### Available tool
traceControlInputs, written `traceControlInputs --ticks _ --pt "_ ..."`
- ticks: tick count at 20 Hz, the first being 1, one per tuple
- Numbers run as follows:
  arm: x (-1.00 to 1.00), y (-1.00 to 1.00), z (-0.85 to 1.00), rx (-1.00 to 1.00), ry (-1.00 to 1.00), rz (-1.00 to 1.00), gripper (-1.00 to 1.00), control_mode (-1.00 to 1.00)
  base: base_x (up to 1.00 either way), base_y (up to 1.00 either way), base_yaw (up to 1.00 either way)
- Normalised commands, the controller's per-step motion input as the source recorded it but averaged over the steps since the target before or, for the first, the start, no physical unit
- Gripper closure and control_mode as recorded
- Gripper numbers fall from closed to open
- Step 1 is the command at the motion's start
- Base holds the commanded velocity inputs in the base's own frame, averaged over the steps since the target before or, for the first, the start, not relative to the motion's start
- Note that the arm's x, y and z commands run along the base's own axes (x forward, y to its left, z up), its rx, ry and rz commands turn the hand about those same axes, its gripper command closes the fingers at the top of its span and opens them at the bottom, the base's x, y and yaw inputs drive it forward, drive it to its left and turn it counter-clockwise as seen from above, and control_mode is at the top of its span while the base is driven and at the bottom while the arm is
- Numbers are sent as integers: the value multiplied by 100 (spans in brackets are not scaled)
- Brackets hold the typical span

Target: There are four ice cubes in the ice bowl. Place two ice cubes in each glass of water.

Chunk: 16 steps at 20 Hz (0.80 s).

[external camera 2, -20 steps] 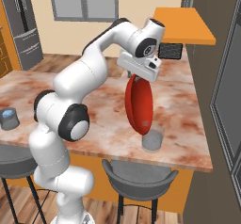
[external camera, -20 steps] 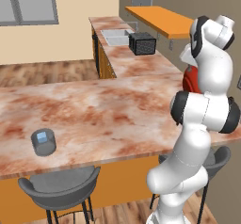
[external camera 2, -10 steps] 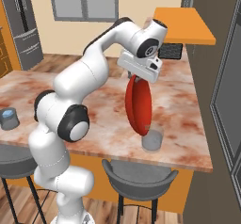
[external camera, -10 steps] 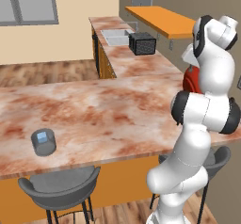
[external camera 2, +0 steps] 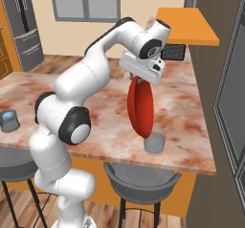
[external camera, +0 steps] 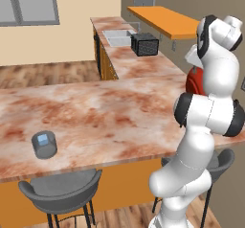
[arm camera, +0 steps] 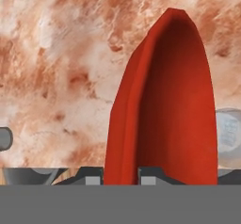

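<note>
hold: jaws closed on the rim of the ice bowl [external camera 2: 141, 108], which hangs on edge — tipped, I judge, to pour cubes | target: glass of water [external camera 2: 155, 141] on the tabletop [external camera 2: 186, 107] just under the bowl's low edge | other glass [external camera: 44, 144] well apart — holds a pale cube

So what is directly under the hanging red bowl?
A glass of water stands just below the ice bowl, which hangs on edge from the tool. The glass's contents cannot be made out.
</note>
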Motion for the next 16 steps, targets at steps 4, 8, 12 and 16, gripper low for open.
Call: traceControlInputs --ticks 4,8,12,16 --pt "-2 0 18 1 0 2 100 -100 0 0 0" --pt "-18 13 38 0 0 3 100 -100 0 0 0" --pt "-34 83 17 -6 -1 2 100 -100 0 0 0" --pt "-11 100 -47 -18 -3 4 100 -100 0 0 0"
